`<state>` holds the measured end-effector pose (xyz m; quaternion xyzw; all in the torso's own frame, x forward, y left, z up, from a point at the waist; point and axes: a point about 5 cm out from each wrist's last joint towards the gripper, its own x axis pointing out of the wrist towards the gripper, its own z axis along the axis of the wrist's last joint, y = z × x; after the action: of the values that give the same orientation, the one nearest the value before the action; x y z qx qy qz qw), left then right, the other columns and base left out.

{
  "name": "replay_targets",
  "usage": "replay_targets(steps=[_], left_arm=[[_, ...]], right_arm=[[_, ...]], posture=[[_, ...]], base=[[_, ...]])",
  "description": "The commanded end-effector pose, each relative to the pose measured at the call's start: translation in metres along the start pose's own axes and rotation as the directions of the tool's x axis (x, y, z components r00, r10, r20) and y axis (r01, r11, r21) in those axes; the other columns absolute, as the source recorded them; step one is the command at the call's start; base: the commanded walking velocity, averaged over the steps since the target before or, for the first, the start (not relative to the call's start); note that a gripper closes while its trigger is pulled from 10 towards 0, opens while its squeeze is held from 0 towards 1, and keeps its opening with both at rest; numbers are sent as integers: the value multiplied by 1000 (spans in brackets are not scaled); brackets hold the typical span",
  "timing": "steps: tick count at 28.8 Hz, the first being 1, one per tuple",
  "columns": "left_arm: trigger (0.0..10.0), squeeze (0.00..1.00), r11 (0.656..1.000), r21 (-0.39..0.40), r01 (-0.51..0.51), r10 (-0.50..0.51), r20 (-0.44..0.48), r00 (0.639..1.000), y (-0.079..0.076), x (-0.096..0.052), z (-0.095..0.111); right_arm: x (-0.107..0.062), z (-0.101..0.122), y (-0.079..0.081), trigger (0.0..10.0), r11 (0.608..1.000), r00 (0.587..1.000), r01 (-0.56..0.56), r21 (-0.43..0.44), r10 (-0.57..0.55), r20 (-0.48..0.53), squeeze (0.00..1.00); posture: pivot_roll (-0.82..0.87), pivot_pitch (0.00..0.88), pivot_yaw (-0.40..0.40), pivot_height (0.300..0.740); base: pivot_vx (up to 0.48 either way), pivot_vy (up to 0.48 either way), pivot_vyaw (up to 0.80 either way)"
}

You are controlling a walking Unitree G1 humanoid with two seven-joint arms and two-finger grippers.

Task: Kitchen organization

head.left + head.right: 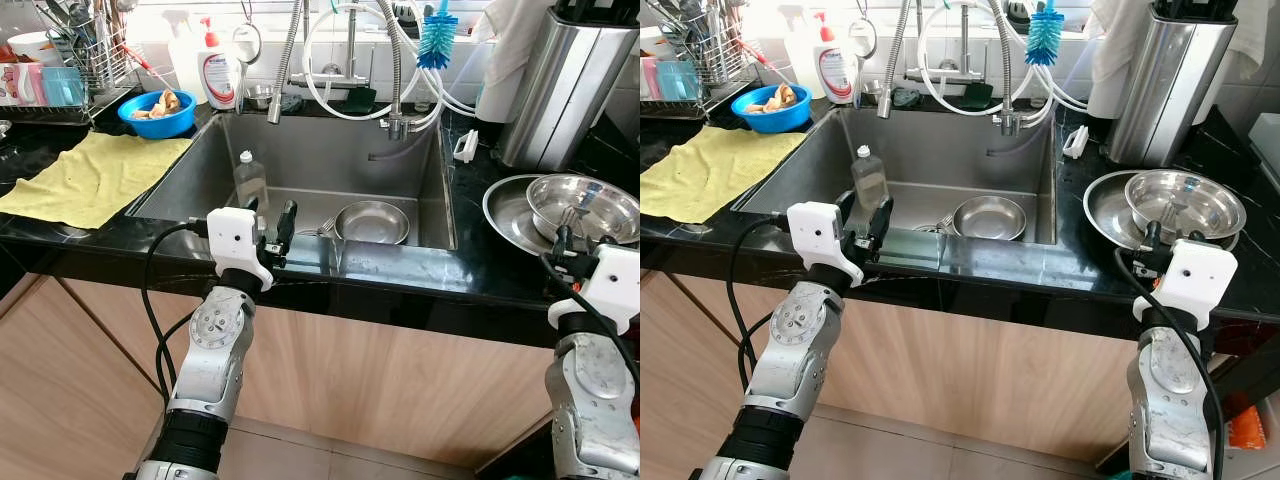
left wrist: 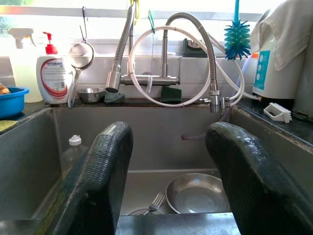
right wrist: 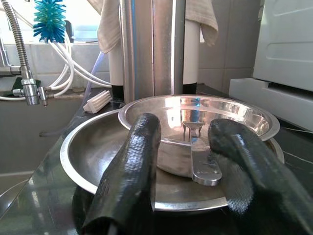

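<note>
At lower centre, the left gripper [image 1: 272, 228] is held open and empty over the sink [image 1: 200, 180]; the right gripper [image 3: 190, 161] is parted before stacked steel bowls [image 3: 98, 147]. The soap bottle [image 1: 219, 68] label is partly readable.

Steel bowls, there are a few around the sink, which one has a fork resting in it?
The bowl on the counter, nested in the wide steel plate ahead of the right gripper. The sink bowl is empty; its fork lies beside it.

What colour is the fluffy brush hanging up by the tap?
The brush is bright blue-green with a blue handle. The left wrist view shows it best.
</note>
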<state>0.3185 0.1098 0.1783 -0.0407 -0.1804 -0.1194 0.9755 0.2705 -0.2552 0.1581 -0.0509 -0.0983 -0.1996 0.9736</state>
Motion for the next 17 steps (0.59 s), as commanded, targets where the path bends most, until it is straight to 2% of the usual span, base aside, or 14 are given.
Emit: replay_targets(steps=[1,11,17], left_arm=[[10000,0,1000,13,0,0,-12,1000,3,-1,-1],[10000,0,1000,11,2,-2,-5,1000,1,2,1],[10000,0,1000,13,-10,10,3,1000,1,3,2]], right_arm=[[3,2,2,0,1000,1000,2,12,-2,7,0],[6,8,3,0,1000,1000,-1,13,0,31,0],[10,19,6,0,1000,997,-14,19,12,76,0]], posture=[[-50,0,50,740],[-50,0,50,740],[-48,0,47,740]], base=[[0,0,0],[0,0,0],[0,0,0]])
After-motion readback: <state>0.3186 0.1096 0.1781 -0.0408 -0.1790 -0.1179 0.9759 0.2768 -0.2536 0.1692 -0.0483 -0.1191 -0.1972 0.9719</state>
